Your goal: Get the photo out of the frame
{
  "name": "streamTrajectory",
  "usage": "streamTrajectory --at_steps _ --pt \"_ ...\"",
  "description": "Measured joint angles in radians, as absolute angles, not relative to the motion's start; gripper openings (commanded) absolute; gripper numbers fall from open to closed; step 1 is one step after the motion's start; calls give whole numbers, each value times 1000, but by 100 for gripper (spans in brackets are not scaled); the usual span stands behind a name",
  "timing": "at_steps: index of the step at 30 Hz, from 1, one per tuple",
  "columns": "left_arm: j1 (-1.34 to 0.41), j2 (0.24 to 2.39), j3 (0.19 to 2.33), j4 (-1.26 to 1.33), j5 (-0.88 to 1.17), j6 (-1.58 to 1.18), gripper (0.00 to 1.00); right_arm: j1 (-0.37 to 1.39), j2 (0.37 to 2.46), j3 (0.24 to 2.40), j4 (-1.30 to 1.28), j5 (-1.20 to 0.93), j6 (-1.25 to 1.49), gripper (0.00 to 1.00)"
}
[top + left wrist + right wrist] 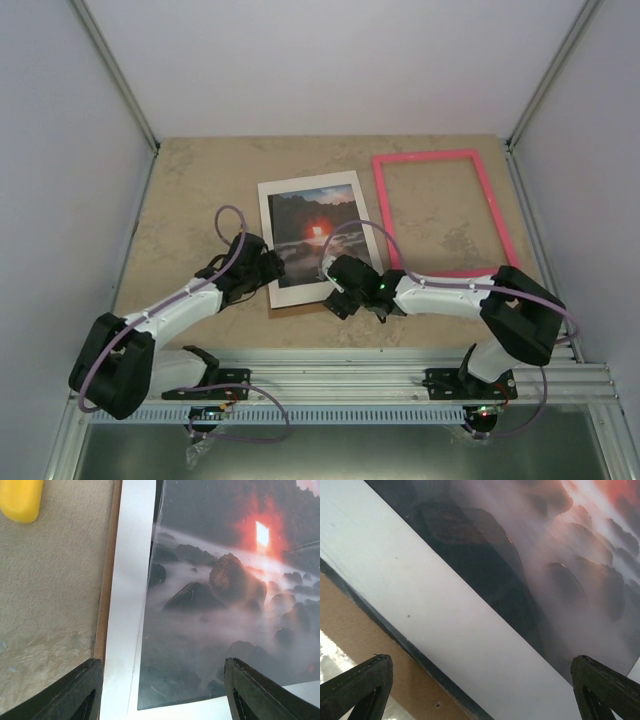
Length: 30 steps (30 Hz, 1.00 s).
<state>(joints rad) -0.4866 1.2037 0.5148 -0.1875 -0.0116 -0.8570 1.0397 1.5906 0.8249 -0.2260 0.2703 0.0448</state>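
Where the left pincer (262, 268) stands: low over the near-left corner of the stack, fingers spread wide with nothing between them.
Right pincer (338, 285): just across from the left one, at the near-right corner, likewise open and holding nothing.
Photo (315, 225): directly under and just beyond both pincers. It lies face up on the white mat (125, 580), slightly askew to the mat's inner edge.
Backing board (360, 630): a brown strip shows beneath the mat, on the near side of the right pincer and the outer side of the left.
Frame (425, 155): beyond and to the right of the right pincer, flat on the surface (200, 190). It is empty and apart from the stack.
Step in hand: the frame looks already off, so what seems left is parting the print from mat and board.
Next move calls for: one pincer pinning the mat border while the other catches a print edge. The sheet is thin and flat, so a fingertip must get under it without dragging the whole stack.
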Motion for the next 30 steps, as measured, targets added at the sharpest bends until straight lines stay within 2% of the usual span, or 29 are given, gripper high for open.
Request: streamTrajectory --at_steps 17,30 --pt "-470 1209 457 -181 94 -884 68 1039 1442 662 -27 280 49 98" --pt "-470 1243 451 -149 123 -891 67 1039 1434 648 38 305 49 98"
